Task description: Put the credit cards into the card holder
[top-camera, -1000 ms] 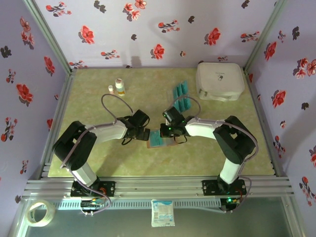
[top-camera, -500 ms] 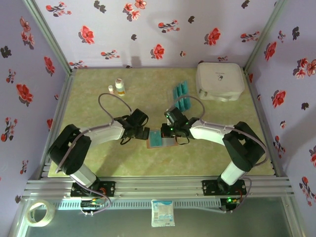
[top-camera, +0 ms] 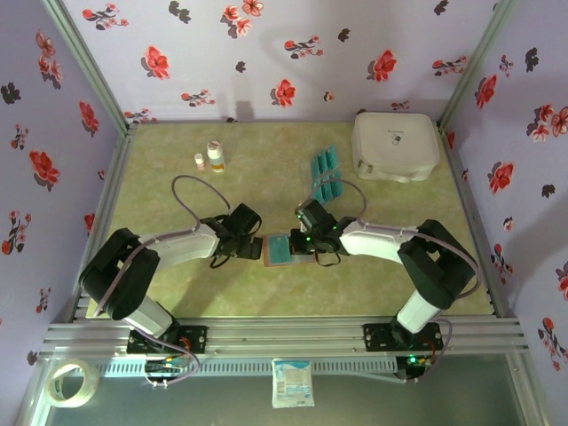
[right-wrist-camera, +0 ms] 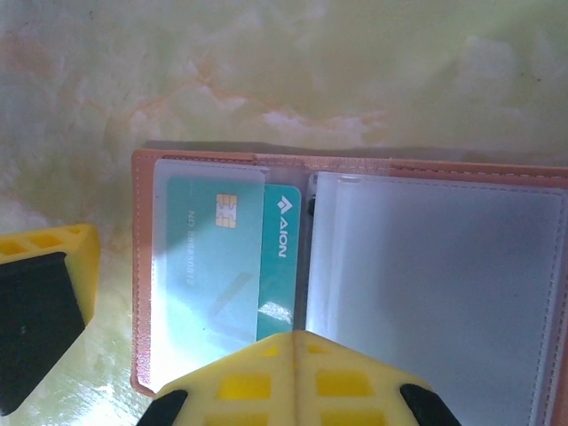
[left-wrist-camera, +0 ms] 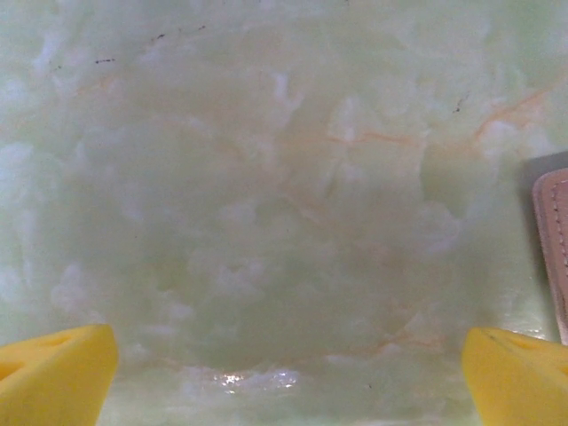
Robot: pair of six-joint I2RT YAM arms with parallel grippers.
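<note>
Open card holder, teal credit card pocketed; gaping empty left hand beside, closed empty right hand above.

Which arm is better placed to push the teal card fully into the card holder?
Right. The right tool, shut, sits over the credit card poking from a sleeve of the card holder; the left tool faces the table beside it.

Mid-table lies the open reddish-brown leather folding card holder, with one thin teal-blue rectangular card in its nine-o'clock pocket. From it, the loose teal-blue cards lie at one o'clock, the large white rounded case at two, and two small white bottles at eleven.
</note>
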